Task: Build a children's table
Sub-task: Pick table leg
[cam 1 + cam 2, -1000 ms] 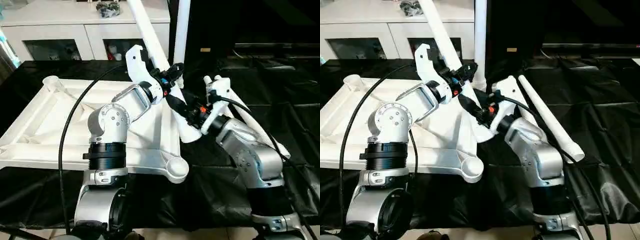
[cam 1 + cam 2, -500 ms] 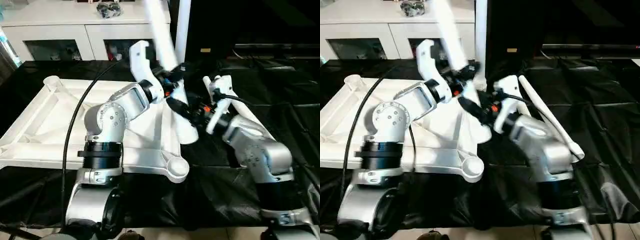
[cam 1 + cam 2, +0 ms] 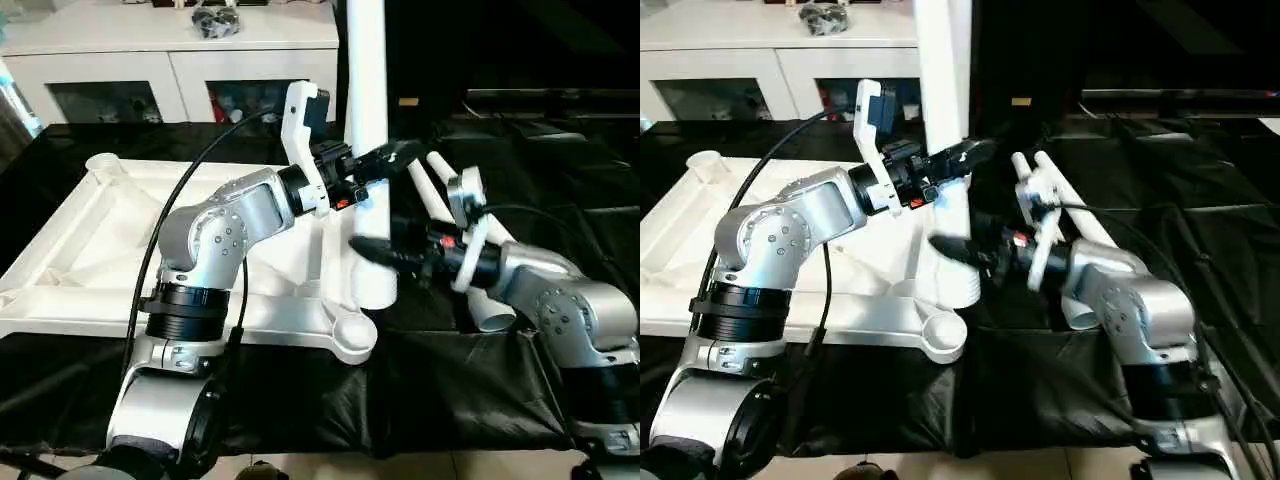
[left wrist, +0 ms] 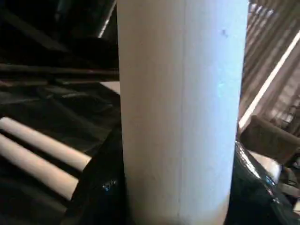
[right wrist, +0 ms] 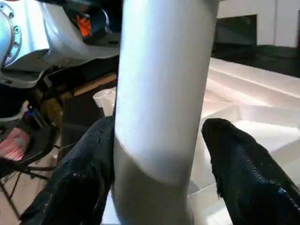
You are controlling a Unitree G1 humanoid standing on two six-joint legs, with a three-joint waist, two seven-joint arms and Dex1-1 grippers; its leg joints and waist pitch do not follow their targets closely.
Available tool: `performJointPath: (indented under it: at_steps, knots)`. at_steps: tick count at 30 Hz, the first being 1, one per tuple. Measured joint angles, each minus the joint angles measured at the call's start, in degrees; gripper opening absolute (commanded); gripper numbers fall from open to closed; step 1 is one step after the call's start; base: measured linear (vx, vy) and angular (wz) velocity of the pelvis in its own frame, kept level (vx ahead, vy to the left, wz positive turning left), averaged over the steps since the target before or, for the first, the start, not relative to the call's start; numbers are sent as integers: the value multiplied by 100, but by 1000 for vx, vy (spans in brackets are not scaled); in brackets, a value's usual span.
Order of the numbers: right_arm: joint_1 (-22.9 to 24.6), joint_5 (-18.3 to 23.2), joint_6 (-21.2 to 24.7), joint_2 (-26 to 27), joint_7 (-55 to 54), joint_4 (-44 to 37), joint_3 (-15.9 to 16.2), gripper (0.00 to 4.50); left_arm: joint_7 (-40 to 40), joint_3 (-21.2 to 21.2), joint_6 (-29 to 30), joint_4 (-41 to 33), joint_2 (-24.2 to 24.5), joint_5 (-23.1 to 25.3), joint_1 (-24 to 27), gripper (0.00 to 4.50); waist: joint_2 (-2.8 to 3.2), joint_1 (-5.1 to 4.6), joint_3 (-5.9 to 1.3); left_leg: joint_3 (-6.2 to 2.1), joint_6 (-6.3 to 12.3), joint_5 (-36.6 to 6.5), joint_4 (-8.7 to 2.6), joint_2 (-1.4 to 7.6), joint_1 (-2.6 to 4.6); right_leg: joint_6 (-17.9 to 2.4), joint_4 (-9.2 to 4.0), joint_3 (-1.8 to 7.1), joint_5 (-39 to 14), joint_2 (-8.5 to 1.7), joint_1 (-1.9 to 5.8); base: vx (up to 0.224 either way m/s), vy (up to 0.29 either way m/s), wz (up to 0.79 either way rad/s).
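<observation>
Here the tabletop lies upside down on the black cloth, its raised rim up and round sockets at the corners; the near-right corner socket sits empty at the cloth's edge. One leg stands upright just beside the tabletop's right rim, its thick lower end close behind that empty socket and its upper part running out of view at the top. The left gripper reaches across from the left at about mid-height of the leg, and its black fingers press against both sides of it, pinching it. The right gripper comes in lower from the right, its fingers spread to either side of the leg; one finger lies against the white surface while the other stands off with a visible gap, so it does not clamp. Two more legs lie side by side on the cloth to the right, behind the right forearm. Beyond the cloth stands a white cabinet with dark shelf openings and a small dark bundle on top
</observation>
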Motion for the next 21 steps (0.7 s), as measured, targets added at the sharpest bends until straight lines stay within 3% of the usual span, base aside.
performJointPath:
  at_steps: [3, 9, 15, 17, 21]
  knots:
    - [0, 30, 26, -11, 28, 0, 34, 273, -60, 0, 0, 0, 19, -2, 8, 186, 0, 0, 0, 0, 0, 0, 4, 0, 1, 1, 8, 0, 0, -1, 0, 0, 0, 0]
    - [0, 103, 52, -6, 65, 0, 77, 201, -110, 4, 0, -43, 49, -30, 64, 186, 0, 1, 0, 0, -1, 1, 6, 0, 2, 11, 11, 0, -6, -2, 0, 0, 0, 0]
    - [15, 136, 119, 53, 7, -12, 94, 190, -78, 45, 1, -102, 41, -61, 151, 186, -1, 2, -1, 0, -1, 1, 7, 0, 1, 5, 11, 0, -3, -2, 0, 0, 0, 0]
    - [22, 140, 119, 107, -53, -12, 89, 189, 44, 74, 7, -101, -14, -61, 151, 242, -1, 4, -1, 0, 0, 1, 8, 0, 1, 3, 11, 0, -2, -2, 0, 0, 0, 0]
    - [52, 104, 103, 242, -371, -14, 64, 189, 535, 135, -14, -99, -149, 53, 150, 276, -1, 12, -1, 0, 0, 1, 11, 0, -1, 3, 11, 0, -2, -3, 0, 0, 0, 0]
